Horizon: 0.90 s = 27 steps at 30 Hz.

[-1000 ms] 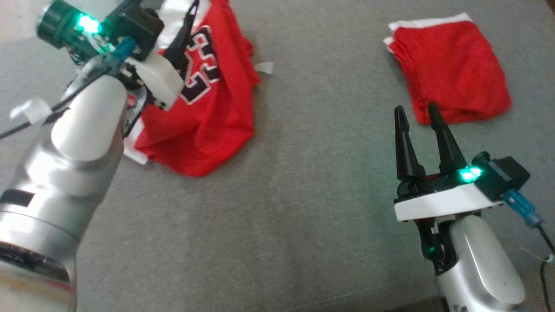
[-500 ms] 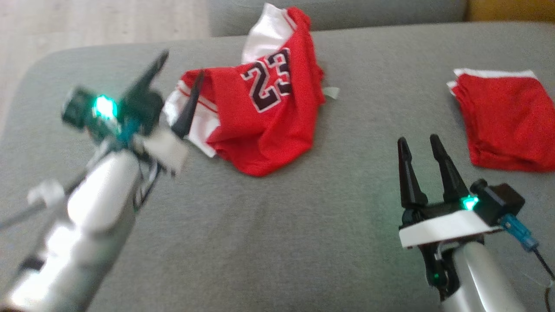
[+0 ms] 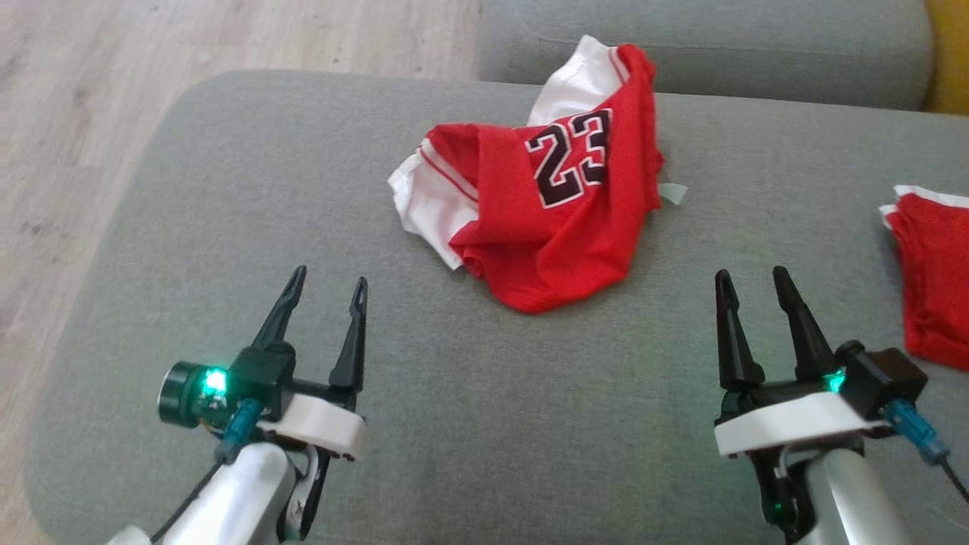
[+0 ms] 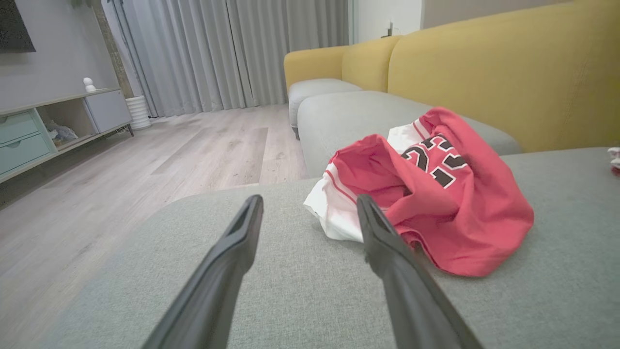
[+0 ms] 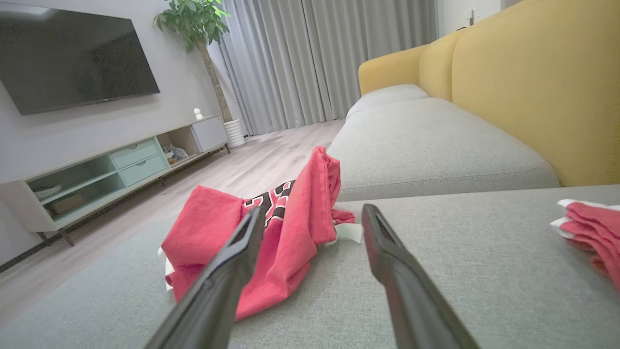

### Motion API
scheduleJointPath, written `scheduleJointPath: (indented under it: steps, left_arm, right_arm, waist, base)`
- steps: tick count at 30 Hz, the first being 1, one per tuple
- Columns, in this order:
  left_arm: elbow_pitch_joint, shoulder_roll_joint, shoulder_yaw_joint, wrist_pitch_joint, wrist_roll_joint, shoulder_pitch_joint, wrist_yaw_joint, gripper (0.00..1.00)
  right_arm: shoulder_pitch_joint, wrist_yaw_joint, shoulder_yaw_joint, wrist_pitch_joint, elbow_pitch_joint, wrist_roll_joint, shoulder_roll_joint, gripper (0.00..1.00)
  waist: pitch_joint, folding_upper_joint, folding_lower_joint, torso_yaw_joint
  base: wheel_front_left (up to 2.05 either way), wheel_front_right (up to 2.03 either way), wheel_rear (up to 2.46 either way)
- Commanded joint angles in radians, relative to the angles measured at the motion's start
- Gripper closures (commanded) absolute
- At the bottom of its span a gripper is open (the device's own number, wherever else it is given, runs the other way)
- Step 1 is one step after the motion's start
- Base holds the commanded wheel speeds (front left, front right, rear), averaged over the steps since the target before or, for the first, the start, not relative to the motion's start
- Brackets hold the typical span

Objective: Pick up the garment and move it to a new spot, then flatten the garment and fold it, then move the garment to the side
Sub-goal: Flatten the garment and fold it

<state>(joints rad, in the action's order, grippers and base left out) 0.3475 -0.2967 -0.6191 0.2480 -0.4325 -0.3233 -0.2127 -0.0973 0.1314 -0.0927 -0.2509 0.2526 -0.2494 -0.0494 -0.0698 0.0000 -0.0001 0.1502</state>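
Well, your garment (image 3: 545,219) lies crumpled on the grey sofa (image 3: 492,424), number 23 facing up (white trim bunched at its left edge). Your left hand (image 3: 329,276) and right hand (image 3: 749,272) point toward it from the near side, both with fingers apart, holding nothing, clear of the cloth. Right of the right hand sits a folded red pile (image 3: 935,280).

A home living room, seen in the right wrist view: a yellow fabric sofa (image 5: 533,87) at two o'clock, a black flat wall television (image 5: 72,58) at ten, grey floor-length curtains (image 5: 315,63) at twelve, and a pale wood plank floor (image 5: 261,167).
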Motion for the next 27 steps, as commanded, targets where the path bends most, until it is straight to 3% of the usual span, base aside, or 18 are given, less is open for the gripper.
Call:
scheduleJointPath:
  steps: [1, 4, 7, 14, 27]
  left_arm:
    - [-0.038, -0.013, 0.041, 0.009, 0.0, -0.042, -0.006, 0.0]
    - [-0.055, -0.002, 0.039, 0.011, 0.004, -0.046, -0.005, 0.0]
    - [-0.063, 0.008, 0.045, 0.012, 0.002, -0.054, -0.005, 0.0]
    - [-0.046, 0.064, 0.037, 0.013, 0.005, -0.086, 0.013, 0.0]
    - [-0.048, 0.145, 0.082, 0.014, 0.048, -0.096, 0.054, 0.0]
  right_arm:
    - [-0.019, -0.001, -0.024, -0.011, -0.029, 0.011, -0.001, 0.0]
    - [-0.048, -0.001, -0.063, -0.011, -0.023, 0.057, -0.001, 0.0]
    - [-0.101, -0.001, -0.163, 0.028, 0.008, 0.113, -0.001, 0.0]
    - [-0.278, -0.001, -0.306, 0.151, 0.221, 0.145, -0.001, 0.0]
    - [-0.488, -0.001, -0.315, 0.247, 0.597, 0.27, -0.001, 0.0]
  waist:
    - [-0.008, 0.0, 0.0001, 0.018]
    - [-0.03, 0.0, 0.0001, 0.042]
    - [-0.057, 0.0, 0.0001, 0.063]
    - [-0.13, 0.0, 0.0001, 0.142]
    - [-0.186, 0.0, 0.0001, 0.262]
  base:
    - [0.0, 0.0, 0.0]
    - [0.0, 0.0, 0.0]
    - [0.0, 0.0, 0.0]
    - [0.0, 0.0, 0.0]
    - [0.0, 0.0, 0.0]
